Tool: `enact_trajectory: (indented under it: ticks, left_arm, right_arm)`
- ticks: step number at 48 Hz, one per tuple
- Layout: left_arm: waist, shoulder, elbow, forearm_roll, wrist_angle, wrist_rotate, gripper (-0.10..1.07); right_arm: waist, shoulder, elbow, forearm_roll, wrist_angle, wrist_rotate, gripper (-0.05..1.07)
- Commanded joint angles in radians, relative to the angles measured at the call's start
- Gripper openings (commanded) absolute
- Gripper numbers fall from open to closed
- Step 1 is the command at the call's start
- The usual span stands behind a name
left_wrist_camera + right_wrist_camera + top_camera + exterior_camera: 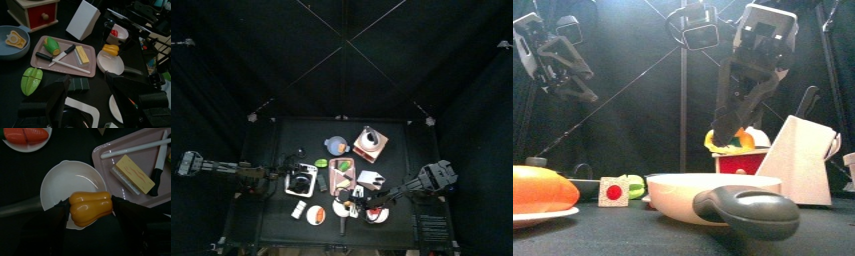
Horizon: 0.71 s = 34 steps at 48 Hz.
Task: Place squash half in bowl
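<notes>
Carrying step under way: right pincer [90, 212] is clamped on the orange squash half [91, 208], held at lower centre of the right wrist frame, above a white plate [63, 180]. Blue-grey bowl [12, 42] sits at the left wrist frame's left edge, well apart, beyond the pink tray [63, 55]. Next move, as I judge it: travel over the tray, then lower and release; left pincer [87, 102] hovers with jaws apart, empty.
</notes>
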Motion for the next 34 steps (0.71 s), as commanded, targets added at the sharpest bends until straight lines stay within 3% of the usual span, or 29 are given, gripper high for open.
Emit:
enact_trajectory:
  ticks: [1,16,34]
  left_arm:
    - [0.003,0.000,-0.014,0.002,-0.006,0.002,0.93]
    - [0.003,0.000,-0.014,0.003,-0.008,0.003,0.93]
    - [0.005,0.000,-0.020,0.005,-0.015,0.000,0.93]
  right_arm:
    - [-0.021,-0.040,-0.017,-0.008,-0.002,0.000,0.81]
    - [-0.201,-0.064,-0.067,-0.028,-0.003,0.002,0.81]
    - [-0.529,-0.043,-0.196,-0.097,-0.002,0.002,0.81]
